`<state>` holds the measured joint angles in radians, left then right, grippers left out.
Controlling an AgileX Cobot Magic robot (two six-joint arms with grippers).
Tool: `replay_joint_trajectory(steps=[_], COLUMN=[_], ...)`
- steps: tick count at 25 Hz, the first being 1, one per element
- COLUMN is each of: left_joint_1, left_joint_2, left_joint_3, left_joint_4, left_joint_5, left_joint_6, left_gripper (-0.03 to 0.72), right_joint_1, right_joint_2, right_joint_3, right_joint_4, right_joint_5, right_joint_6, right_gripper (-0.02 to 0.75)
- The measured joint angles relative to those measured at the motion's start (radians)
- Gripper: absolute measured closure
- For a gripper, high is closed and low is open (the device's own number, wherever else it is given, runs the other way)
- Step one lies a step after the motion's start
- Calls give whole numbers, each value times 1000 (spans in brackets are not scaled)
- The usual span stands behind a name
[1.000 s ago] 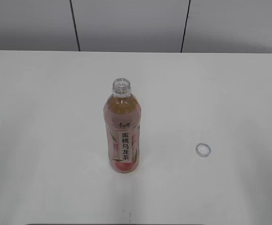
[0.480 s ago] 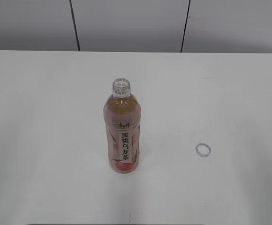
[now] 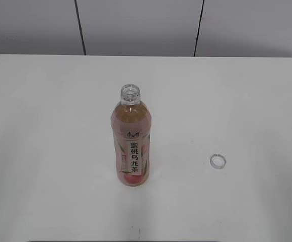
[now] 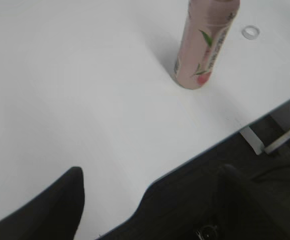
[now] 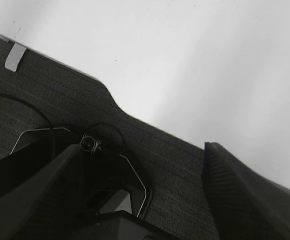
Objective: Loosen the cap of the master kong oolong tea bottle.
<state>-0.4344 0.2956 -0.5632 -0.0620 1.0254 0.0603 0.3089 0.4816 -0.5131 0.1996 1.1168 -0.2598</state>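
The master kong oolong tea bottle point(image 3: 131, 146) stands upright mid-table, pink label facing me, its neck open with nothing on it. The white cap point(image 3: 218, 161) lies apart on the table, to the right of the bottle, looking like a ring from above. The left wrist view has the bottle point(image 4: 205, 45) and the cap point(image 4: 250, 32) far off at the top. My left gripper point(image 4: 153, 172) hangs open and empty over the table's front edge. My right gripper point(image 5: 144, 150) is open and empty too, over the dark floor beside the table. Neither gripper appears in the exterior view.
The white table point(image 3: 45, 126) reaches back to a grey panelled wall point(image 3: 136, 25). Its front edge point(image 4: 195, 160) has a curved notch, with dark carpet point(image 5: 45, 85) below. White tape strips point(image 4: 265, 142) lie on the floor.
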Motion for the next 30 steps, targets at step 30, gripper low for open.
replay_joint_trajectory(steps=[30], left_joint_1=[410], left_joint_2=[-301], left_joint_3=[0], left_joint_4=[0], left_joint_5=[1], left_joint_6=[0], left_gripper=[208], right_joint_1=[-205], right_joint_2=[-488], right_joint_3=[0], right_joint_4=[4], right_joint_5=[-1], right_joint_6=[0], right_gripper=[183])
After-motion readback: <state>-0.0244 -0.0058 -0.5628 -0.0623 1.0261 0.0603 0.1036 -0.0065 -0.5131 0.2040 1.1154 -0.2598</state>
